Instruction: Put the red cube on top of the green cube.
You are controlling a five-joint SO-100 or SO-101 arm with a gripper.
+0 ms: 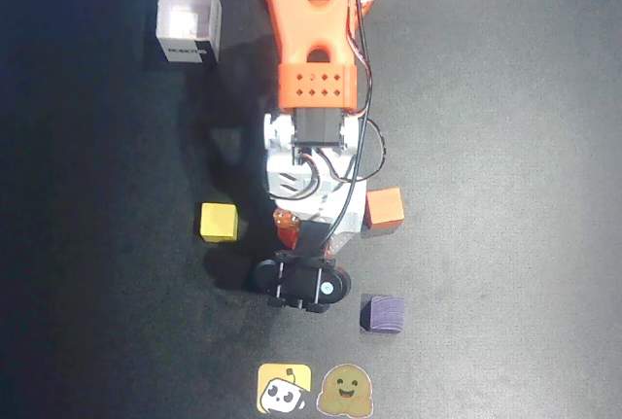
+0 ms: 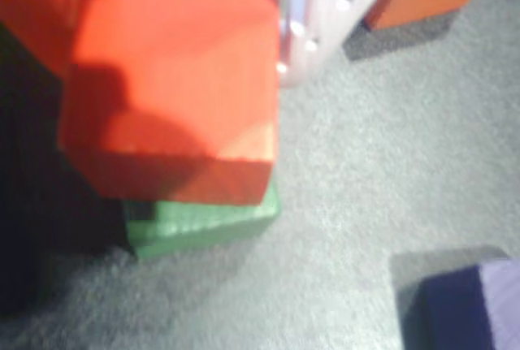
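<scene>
— Red cube [image 2: 175,90] filled the upper left of my wrist view, sitting over the green cube [image 2: 203,218], whose front face showed just beneath it. What step did you make of it?

— Placement, I judged: red was on or just above green, twisted a little off square. I couldn't tell whether it rested there.

— And the fingers [image 2: 313,17]?

— One pale finger showed at red's right edge; a dark mass lay on its left. They seemed to clasp red, though I couldn't be sure.

— The arm?

— From overhead it stretched forward along the counter [image 1: 505,147], wrist pitched down between the yellow cube [image 1: 219,222] and orange cube [image 1: 385,209], hiding the stack.

— Next?

— Opening gently, then lifting straight up.
</scene>
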